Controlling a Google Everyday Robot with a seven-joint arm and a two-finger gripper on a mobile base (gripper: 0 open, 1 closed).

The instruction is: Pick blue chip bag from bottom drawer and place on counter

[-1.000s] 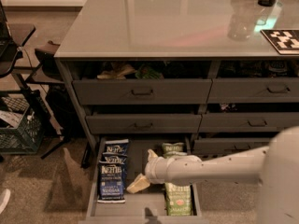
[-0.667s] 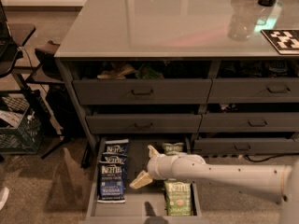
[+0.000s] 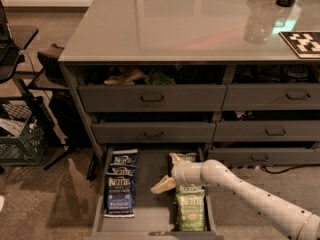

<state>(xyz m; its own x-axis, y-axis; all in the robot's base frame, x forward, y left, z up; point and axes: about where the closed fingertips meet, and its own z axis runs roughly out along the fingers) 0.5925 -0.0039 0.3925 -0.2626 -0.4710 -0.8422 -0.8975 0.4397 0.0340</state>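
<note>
Gripper hangs over the bottom drawer, beside the green chip bags lying along its right side. The claw is wide open.

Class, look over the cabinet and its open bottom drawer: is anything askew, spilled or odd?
Nothing spilled or damaged. The blue chip bags overlap in a tidy column at the left of the bottom drawer, green bags at its right, the tool between them. Only the top-left drawer looks untidy: jumbled items show above its front.
</note>
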